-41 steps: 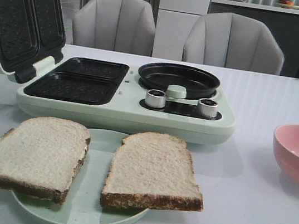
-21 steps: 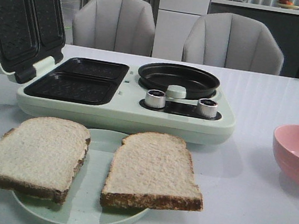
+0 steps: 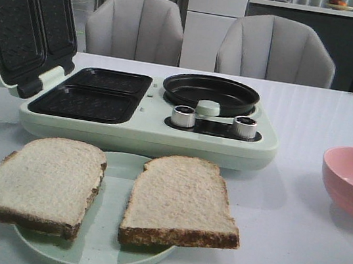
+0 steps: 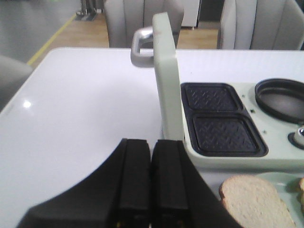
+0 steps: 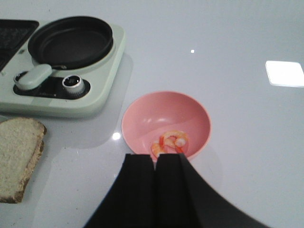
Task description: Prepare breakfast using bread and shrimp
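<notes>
On the plate (image 3: 95, 253) at 6 o'clock — both bread (image 3: 179, 202) slices untouched; shrimp (image 5: 170, 141) in pink bowl (image 5: 142, 114), 3 o'clock; left gripper (image 4: 151, 190), right gripper (image 5: 156, 190) closed, empty — nothing started.

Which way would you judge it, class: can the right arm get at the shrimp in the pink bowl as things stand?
Probably yes. The right gripper, fingers together, hangs well back from the pink bowl, and the shrimp lies uncovered inside with nothing over it. The fingers would need opening first.
</notes>
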Robot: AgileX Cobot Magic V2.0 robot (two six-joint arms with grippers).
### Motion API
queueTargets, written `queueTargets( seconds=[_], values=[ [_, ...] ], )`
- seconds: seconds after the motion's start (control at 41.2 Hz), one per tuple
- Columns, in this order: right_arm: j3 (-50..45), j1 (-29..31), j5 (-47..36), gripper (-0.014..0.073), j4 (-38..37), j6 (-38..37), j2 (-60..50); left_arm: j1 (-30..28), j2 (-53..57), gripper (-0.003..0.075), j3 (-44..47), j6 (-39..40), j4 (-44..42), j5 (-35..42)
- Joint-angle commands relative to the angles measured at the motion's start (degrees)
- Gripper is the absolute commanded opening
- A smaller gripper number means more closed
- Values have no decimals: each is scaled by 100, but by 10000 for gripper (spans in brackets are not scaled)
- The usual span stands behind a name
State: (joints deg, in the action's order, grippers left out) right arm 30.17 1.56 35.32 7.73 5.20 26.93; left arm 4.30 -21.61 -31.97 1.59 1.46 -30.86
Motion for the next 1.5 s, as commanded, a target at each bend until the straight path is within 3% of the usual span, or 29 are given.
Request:
queueTargets(
  seconds=[0.0,0.194,0.267,0.364,0.437,0.534,0.752,0.922,1.116,1.213,1.48],
  values=[
    [155,-7,-319,47,11,29,206,6,-185,101,4,5,72,439],
    [155,-7,-170,53,11,29,322,6,-376,102,159,5,107,351],
    [155,-7,-165,111,11,29,322,6,-441,136,159,5,107,323],
    [155,-7,-171,286,11,29,322,6,-512,291,159,5,107,323],
    [155,-7,-191,422,9,29,322,6,-568,468,159,5,107,323],
    [155,-7,-184,503,9,29,322,6,-671,603,159,-6,107,323],
    [155,-7,-185,507,9,29,322,327,-1028,570,159,-715,242,358],
    [155,-7,-185,507,9,29,322,1500,-1401,547,159,-1475,129,370],
    [155,-7,-185,507,9,29,322,3099,-2057,538,196,-1441,-1004,58],
    [155,-7,-185,507,9,29,322,3782,-2454,529,346,-1072,-1633,80],
    [155,-7,-185,507,9,29,322,5125,-3731,529,441,1634,-4668,-343]
  ],
)
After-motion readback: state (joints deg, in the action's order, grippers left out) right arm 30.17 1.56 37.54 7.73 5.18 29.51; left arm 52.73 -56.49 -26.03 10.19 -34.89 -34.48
